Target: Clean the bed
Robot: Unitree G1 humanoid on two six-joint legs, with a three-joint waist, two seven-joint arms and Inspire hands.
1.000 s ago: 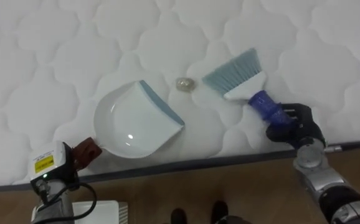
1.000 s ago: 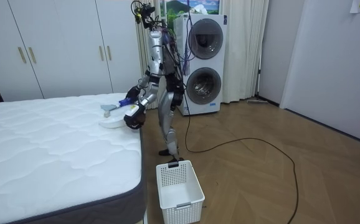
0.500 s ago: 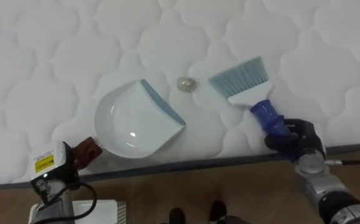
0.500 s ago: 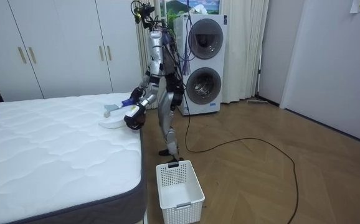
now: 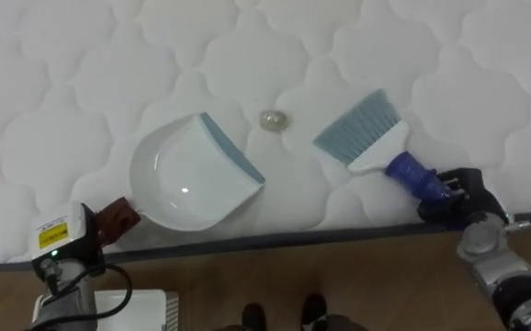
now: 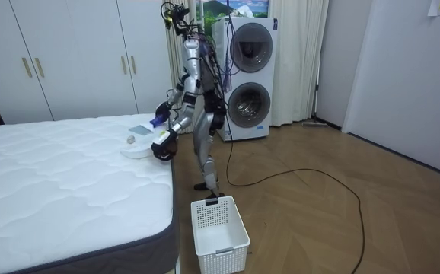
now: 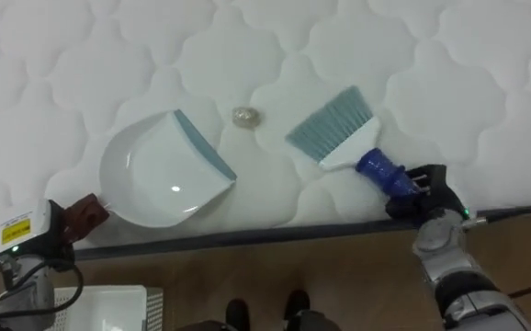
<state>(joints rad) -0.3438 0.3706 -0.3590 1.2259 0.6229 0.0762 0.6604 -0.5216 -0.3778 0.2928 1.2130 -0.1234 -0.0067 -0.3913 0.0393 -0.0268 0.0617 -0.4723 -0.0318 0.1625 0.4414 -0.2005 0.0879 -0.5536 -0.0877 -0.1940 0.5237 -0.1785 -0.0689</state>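
Brush [image 5: 362, 136] now lies farther from the scrap [image 5: 272, 119] on the mattress [image 5: 82, 55], right hand [image 5: 458, 198] curled round its handle. Dustpan [image 5: 187, 175] waits beside the scrap (left hand [image 5: 63, 246] at its handle, grip I cannot tell), so the sweep is not yet made.

I'm holding the right arm in from the lower right, forearm slanting up and leftward, with its hand [image 5: 456, 199] wrapping dark fingers round the brush [image 5: 376, 142] handle. The left arm is reaching in from the lower left, its hand [image 5: 62, 246] clasping the dustpan [image 5: 187, 175] handle. Both arms are hanging low before the body.
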